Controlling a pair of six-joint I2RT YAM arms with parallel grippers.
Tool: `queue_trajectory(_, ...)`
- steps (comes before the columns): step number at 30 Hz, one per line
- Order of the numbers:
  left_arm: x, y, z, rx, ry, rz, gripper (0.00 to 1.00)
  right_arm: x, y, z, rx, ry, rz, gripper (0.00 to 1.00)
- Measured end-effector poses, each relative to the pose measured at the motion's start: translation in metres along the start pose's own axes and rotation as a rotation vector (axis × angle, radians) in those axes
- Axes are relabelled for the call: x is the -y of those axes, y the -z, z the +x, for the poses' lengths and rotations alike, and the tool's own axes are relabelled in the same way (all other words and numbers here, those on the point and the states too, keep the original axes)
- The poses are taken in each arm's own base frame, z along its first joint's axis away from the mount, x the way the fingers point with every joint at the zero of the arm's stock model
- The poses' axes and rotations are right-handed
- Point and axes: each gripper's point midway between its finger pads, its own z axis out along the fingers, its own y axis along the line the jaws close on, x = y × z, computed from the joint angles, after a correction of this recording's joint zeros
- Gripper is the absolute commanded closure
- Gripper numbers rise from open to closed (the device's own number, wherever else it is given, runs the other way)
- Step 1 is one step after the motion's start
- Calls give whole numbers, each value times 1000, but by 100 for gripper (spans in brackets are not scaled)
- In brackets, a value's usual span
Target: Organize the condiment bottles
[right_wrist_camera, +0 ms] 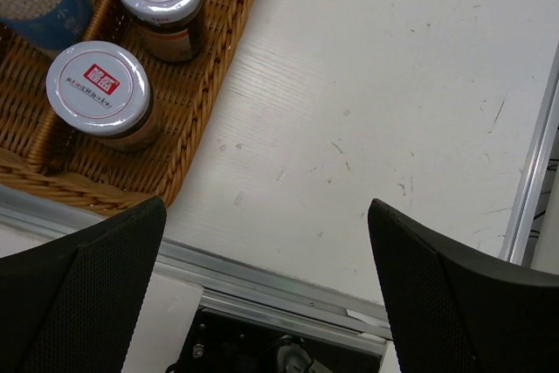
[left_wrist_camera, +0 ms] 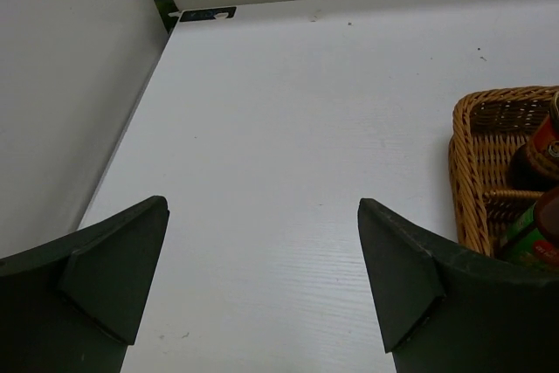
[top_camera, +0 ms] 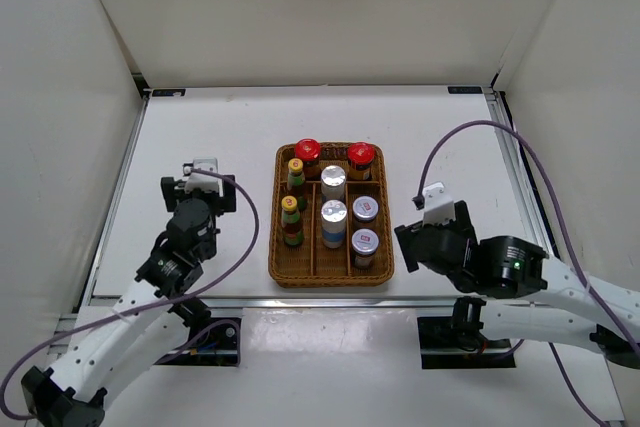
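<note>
All eight condiment bottles stand upright in the wicker tray (top_camera: 330, 278). Two red-capped bottles (top_camera: 307, 152) (top_camera: 361, 156) are at the back. Two slim dark yellow-capped bottles (top_camera: 291, 221) fill the left column, two tall silver-capped bottles (top_camera: 333, 220) the middle, and two short silver-lidded jars (top_camera: 364, 243) the right. My left gripper (top_camera: 208, 185) (left_wrist_camera: 262, 207) is open and empty over bare table left of the tray. My right gripper (top_camera: 428, 229) (right_wrist_camera: 265, 207) is open and empty right of the tray's near corner. The jars (right_wrist_camera: 100, 85) show in the right wrist view.
The tray's left rim (left_wrist_camera: 467, 181) and two dark bottles (left_wrist_camera: 537, 159) sit at the right edge of the left wrist view. A metal rail (right_wrist_camera: 262, 281) runs along the table's near edge under my right gripper. White walls enclose the table.
</note>
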Motion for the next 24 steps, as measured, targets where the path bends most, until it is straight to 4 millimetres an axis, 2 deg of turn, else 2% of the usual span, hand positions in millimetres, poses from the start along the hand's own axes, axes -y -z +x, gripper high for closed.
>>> queue_trajectory(3,-7,3,7,17,46,-8,0,-7,-3,4,-34,29,-11,1)
queue_trajectory(9,-24,12,-13,108,143,-53,0,-17,-5,10,-78,54,-41,1)
queue_trajectory(12,-30,12,-9,129,153,-87,0,-17,-2,10,-71,39,-63,1)
queue_trajectory(18,-17,4,6,94,95,-60,0,-12,8,5,-20,-18,-106,1)
queue_trajectory(24,-6,7,2,118,103,21,0,-12,8,6,-21,-24,-116,1)
